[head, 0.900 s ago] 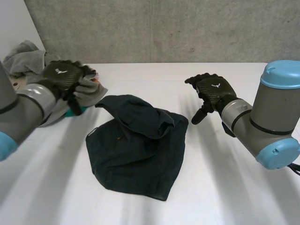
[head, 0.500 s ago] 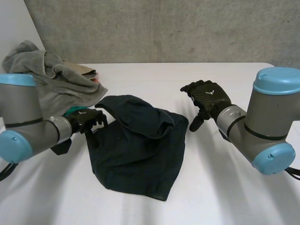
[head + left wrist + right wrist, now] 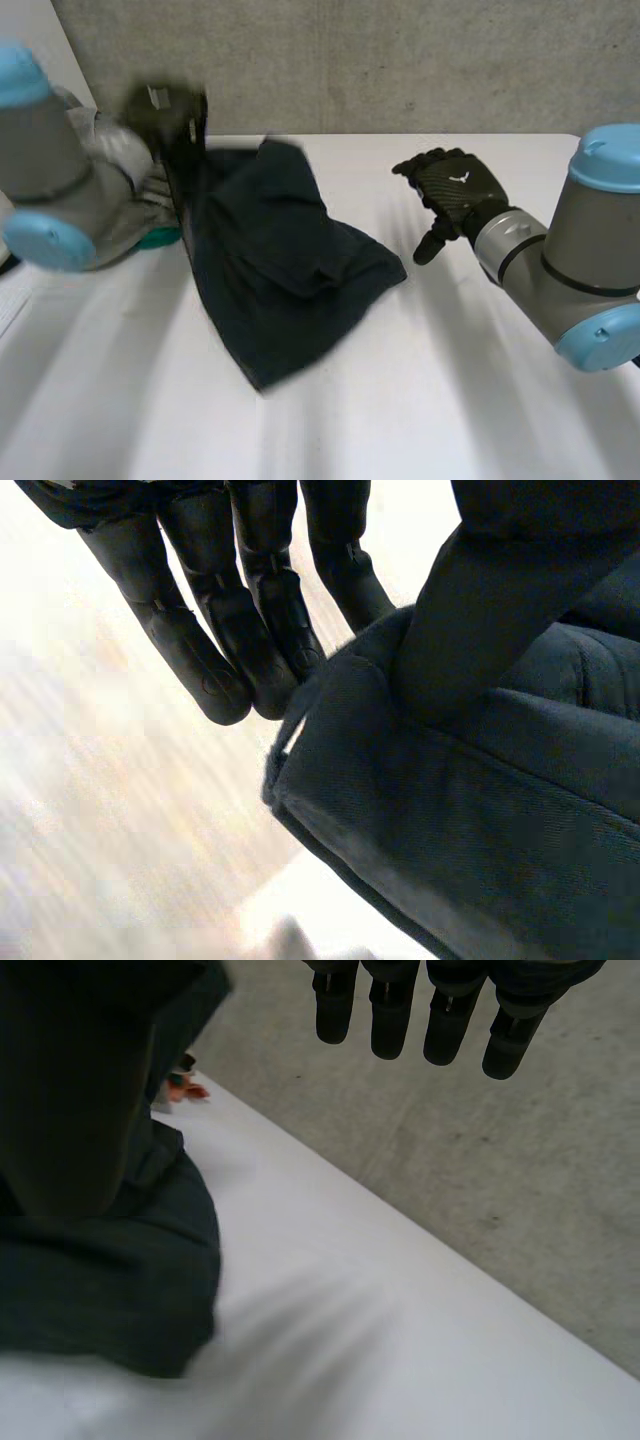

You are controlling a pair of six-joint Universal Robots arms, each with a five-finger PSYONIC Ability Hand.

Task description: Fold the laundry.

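Left hand [image 3: 165,108] has swung up and far since last frame, fingers [image 3: 240,630] pinching the cloth [image 3: 275,250] edge, rest trailing on desk [image 3: 450,400] centre-left. Right hand [image 3: 455,190] hovers right, fingers loose, empty. I reckon no fold yet.

White table [image 3: 450,380] under dark garment [image 3: 290,270]

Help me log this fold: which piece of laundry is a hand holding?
The dark cloth, pinched at its edge by the left hand and raised at that side. The grey cloth lies in a heap beside the left arm, untouched.
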